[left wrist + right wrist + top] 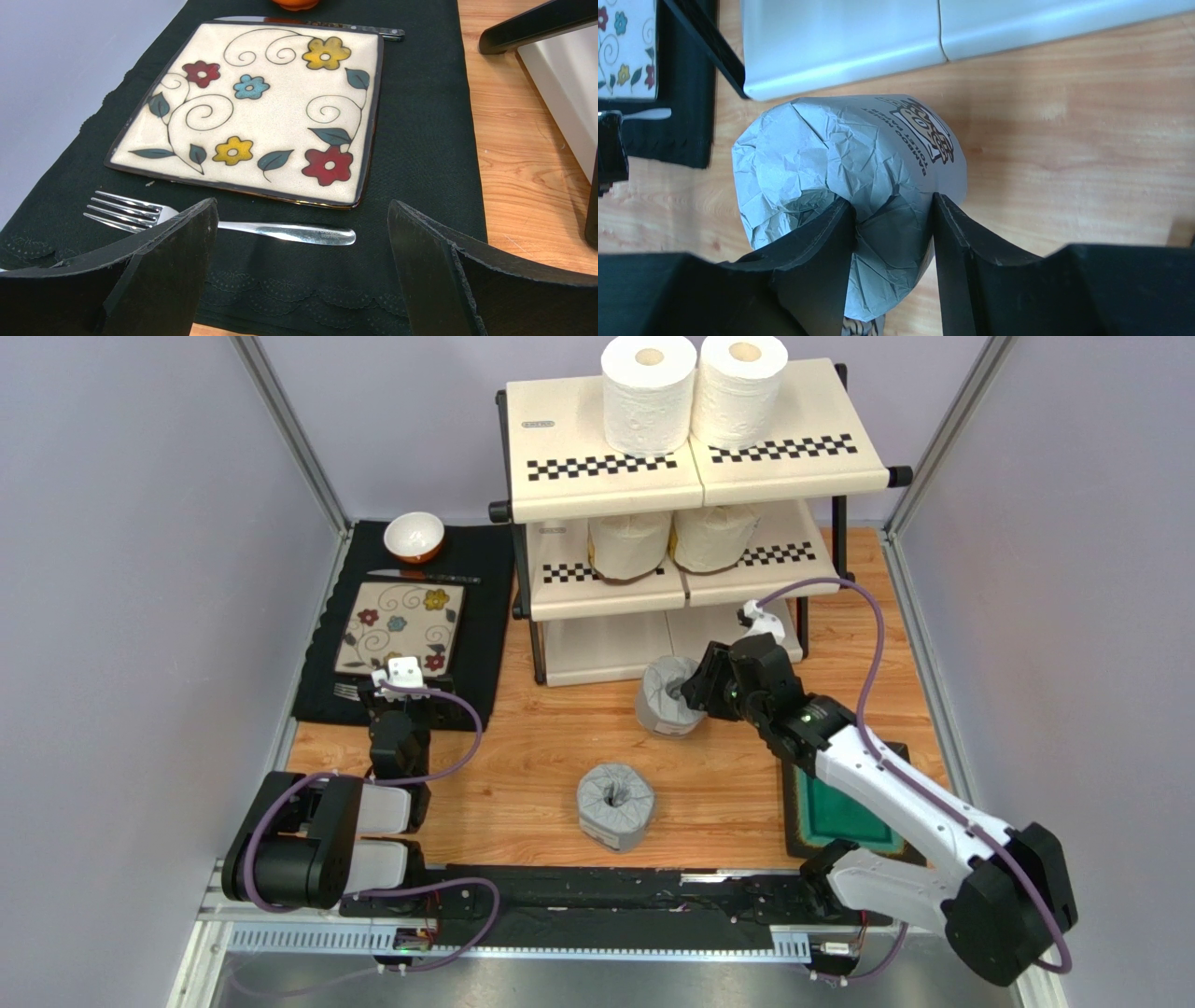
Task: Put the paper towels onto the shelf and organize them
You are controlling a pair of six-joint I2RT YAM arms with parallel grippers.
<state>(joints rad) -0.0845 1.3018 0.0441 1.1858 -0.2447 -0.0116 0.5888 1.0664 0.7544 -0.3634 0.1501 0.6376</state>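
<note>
The right wrist and top external views show us the right tool (891,203) pinching the grey roll (864,140) by its wall, one finger in the core. The roll sits just before the shelf (843,42), axis tilted toward that tool. Left tool (302,206) spread.

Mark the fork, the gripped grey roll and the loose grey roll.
fork (281,232): left wrist view, on its handle.
gripped grey roll (878,157): right wrist view, crumpled wrapper.
loose grey roll (619,800): top external view, upper end.

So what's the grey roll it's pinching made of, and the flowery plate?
The grey roll looks wrapped in thin matte paper: crinkled all over. The flowery plate is probably glazed ceramic: smooth, slightly shiny, painted flowers, dark rim.
</note>
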